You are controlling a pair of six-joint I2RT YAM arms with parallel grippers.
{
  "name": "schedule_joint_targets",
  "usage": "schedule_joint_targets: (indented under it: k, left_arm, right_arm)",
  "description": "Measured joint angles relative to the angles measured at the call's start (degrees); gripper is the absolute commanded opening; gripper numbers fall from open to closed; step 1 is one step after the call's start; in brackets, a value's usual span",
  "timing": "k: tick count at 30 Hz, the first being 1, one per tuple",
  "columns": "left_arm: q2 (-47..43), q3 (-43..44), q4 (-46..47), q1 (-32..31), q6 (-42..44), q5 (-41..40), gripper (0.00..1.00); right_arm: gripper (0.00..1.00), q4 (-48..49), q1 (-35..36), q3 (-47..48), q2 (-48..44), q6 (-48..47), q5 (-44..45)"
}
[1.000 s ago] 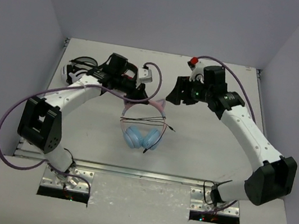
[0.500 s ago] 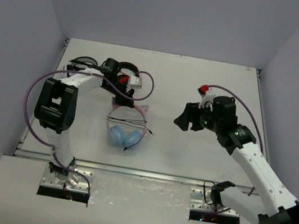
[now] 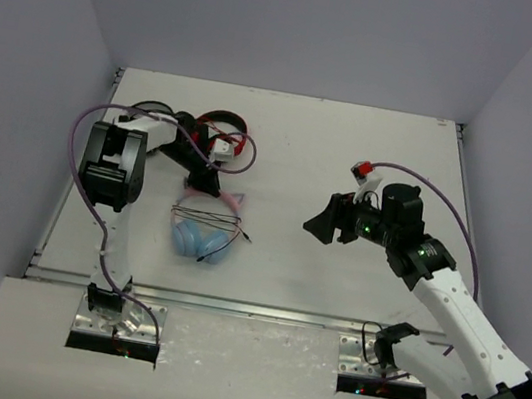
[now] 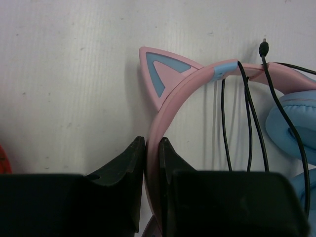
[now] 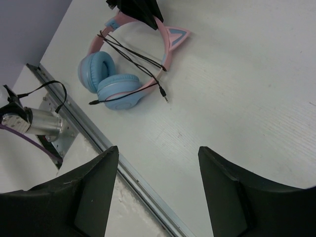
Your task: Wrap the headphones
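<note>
Viewing from the top external camera, I find the headphones point(image 3: 197, 239) lying flat on the table point(image 3: 376, 146), with the light blue earcups toward my bases and the pink headband on the far side. My left gripper point(image 3: 210, 189) sits at the far side of the headphones, closed on the crown of the headband. The black cable point(image 3: 208, 217) crosses the headphones in several strands between headband and earcups. A red-and-black pair point(image 3: 223, 120) lies near the headphones, beyond them. My right gripper point(image 3: 317, 226) hangs well to the right of the headphones, its fingers spread and nothing between them. In the left wrist view, my two fingertips pinch the headband point(image 4: 187, 81) from either side. One cat ear point(image 4: 160, 71) stands just past them. Cable strands drop across the band beside an earcup point(image 4: 291, 118), and the plug point(image 4: 263, 48) lies just beyond the band. In the right wrist view, my right fingers point(image 5: 94, 187) frame bare table and the headphones lie well beyond the fingertips. There the cable is looped over headband and earcups, with a loose end trailing off one earcup, and the left gripper's dark tip covers the top of the headband.
</note>
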Motion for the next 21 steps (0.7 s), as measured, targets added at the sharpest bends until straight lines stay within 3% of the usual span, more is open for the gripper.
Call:
schedule_joint_targets:
  k: [6, 12, 14, 20, 21]
  left_arm:
    - [4.9, 7.9, -5.3, 1.0, 3.7, -0.1, 0.0]
    - [4.9, 6.4, -4.7, 1.3, 3.2, -1.9, 0.0]
    - [4.4, 4.6, -3.4, 1.6, 2.7, -2.2, 0.07]
    - [1.7, 1.1, 0.4, 1.8, 0.1, -4.0, 0.1]
    - [1.4, 0.7, 0.9, 1.8, -0.3, -4.3, 0.16]
  right_arm:
    - [0.67, 1.7, 0.0, -0.7, -0.9, 0.4, -1.4]
    - [0.67, 2.7, 0.0, -1.5, -1.1, 0.7, -2.4]
    - [0.67, 3.2, 0.0, -1.8, -1.2, 0.7, -2.4]
    - [0.67, 3.9, 0.0, -2.3, -1.2, 0.8, -2.6]
    - [0.67, 4.1, 0.0, -2.5, -1.3, 0.8, -2.6]
